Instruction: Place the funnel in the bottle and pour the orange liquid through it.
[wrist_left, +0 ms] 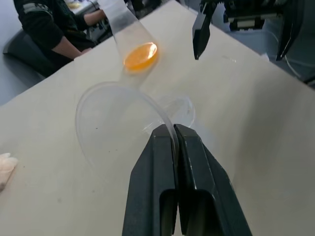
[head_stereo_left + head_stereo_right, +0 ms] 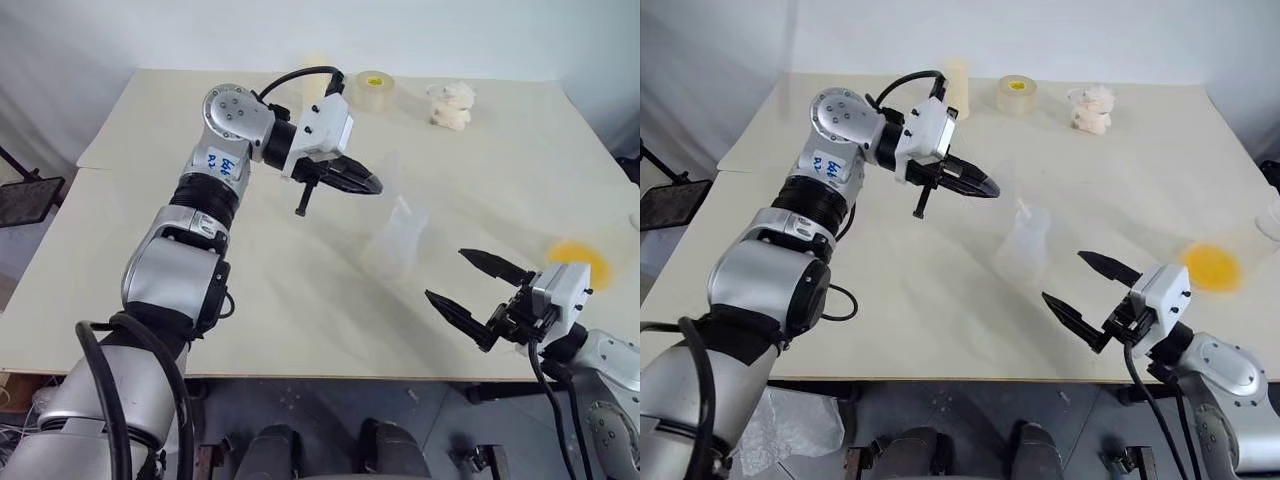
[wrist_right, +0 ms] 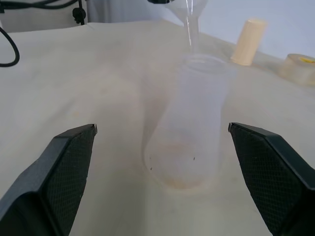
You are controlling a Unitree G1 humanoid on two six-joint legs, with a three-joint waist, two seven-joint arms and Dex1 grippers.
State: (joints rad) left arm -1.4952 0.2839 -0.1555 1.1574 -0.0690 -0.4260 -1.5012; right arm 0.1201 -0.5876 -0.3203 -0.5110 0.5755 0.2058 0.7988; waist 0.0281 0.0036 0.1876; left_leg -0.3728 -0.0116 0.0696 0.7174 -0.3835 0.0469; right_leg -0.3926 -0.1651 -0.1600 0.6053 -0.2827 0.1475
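Funnel point(image 1: 118, 123) pinched by rim in closed left gripper point(image 2: 368, 186) — spout directly over mouth of upright bottle point(image 3: 189, 132). Right gripper point(image 2: 478, 290) gaped wide, empty, beside bottle — 1 short descent left.

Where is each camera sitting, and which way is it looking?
Left eye view: on the head, looking down at the table; both arms show, the left claw shut on the funnel.
Right eye view: beside it, same scene; the right claw is open near the bottle.
Left wrist view: on the left arm, looking along shut fingers pinching the funnel's rim, towards the orange liquid.
Right wrist view: on the right arm, facing the bottle between open fingers.
Shared: both wrist views show the funnel.
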